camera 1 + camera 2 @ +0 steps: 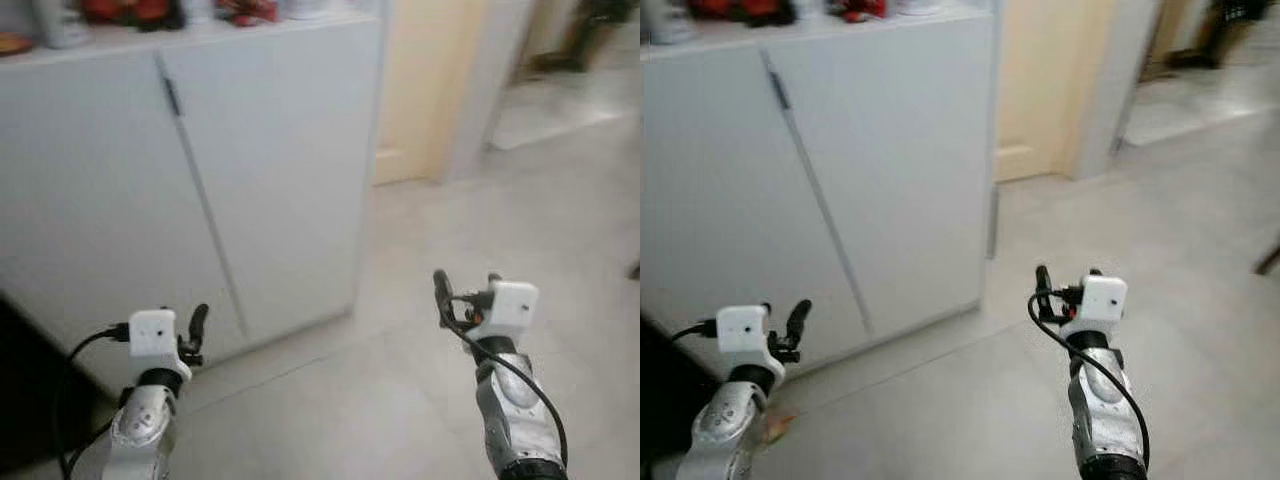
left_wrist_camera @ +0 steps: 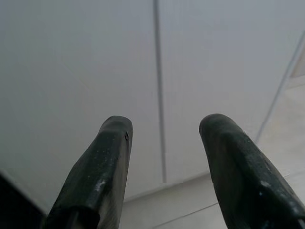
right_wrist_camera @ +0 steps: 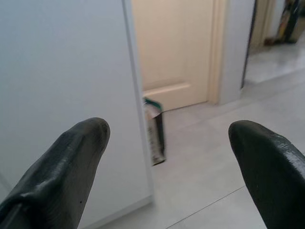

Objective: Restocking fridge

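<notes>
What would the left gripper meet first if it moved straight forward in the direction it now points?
Most likely the white cabinet. The left gripper points at its closed doors, near the seam between them, with nothing between; depth is unclear.

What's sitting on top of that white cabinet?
On the white cabinet, blurred red items and pale containers stand along the front edge. Anything further back is cut off, and the shut doors hide the inside.

White two-door cabinet: both doors shut, flat fronts, with a narrow vertical seam between them and a short dark handle strip at the seam's upper end. It stands upright on the pale tiled floor (image 1: 420, 380). Blurred red items (image 1: 125, 10) sit along its top edge.
</notes>
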